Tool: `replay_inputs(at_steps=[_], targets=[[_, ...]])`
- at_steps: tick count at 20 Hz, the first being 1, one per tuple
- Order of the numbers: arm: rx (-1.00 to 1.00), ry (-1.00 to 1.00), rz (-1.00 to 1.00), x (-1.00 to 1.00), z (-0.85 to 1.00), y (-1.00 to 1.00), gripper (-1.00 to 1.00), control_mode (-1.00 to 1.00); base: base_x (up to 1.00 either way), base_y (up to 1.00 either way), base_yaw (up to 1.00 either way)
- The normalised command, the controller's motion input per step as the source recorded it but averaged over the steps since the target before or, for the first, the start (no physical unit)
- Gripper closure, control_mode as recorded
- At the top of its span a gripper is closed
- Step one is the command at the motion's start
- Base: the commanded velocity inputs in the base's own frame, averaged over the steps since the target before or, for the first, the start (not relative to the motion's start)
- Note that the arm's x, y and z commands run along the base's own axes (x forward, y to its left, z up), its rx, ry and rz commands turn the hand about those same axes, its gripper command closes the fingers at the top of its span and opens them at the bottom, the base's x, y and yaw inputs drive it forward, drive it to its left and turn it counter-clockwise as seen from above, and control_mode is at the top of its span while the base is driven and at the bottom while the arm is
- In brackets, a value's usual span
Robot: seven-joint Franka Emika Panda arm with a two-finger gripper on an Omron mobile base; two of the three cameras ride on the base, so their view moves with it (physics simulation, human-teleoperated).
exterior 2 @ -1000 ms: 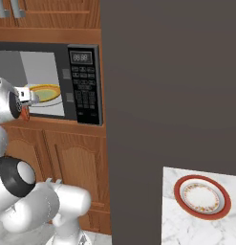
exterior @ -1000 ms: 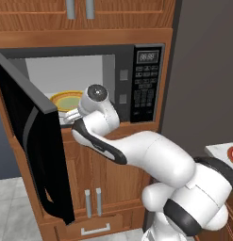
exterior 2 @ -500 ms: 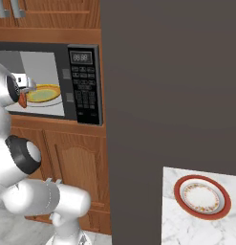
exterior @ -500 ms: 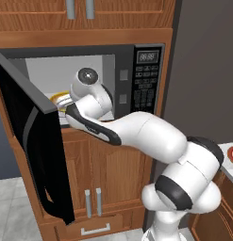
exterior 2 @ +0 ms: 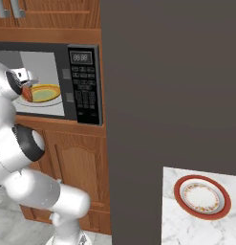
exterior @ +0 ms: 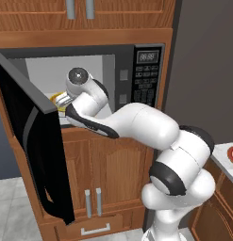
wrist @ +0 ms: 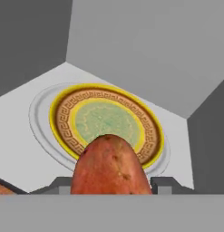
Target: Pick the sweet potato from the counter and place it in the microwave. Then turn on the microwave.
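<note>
One slip risk: two-finger gripper (wrist: pixel 111 185) clamped the reddish-orange oblong sweet potato (wrist: pixel 109 166) just above the round yellow-green plate (wrist: pixel 145 121) inside the black built-in microwave (exterior: pixel 146 75); early release off-centre might roll it off the rim.

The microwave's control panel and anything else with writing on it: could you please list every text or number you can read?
Microwave display: pale digits, reading 88:88.
Keypad: button markings too small to read.
Yellow plate: a key-pattern border, no lettering.
Red-rimmed plate: speckled pattern, no text.
</note>
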Motion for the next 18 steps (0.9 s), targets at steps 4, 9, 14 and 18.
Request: replay_inputs(at_steps=[4,9,14,18], targets=[[-0.09,-0.12,0.00,0.28,-0.06,0.00,1.00,-1.00,0.00,0.00,0.00],[-0.02,-0.07,0.00,0.36,0.00,0.00,1.00,-1.00,0.00,0.00,0.00],[0.00,0.00,0.00,0.41,0.00,0.00,1.00,-1.00,0.00,0.00,0.00],[0.00,0.01,-0.02,0.25,0.00,0.01,1.00,-1.00,0.00,0.00,0.00]])
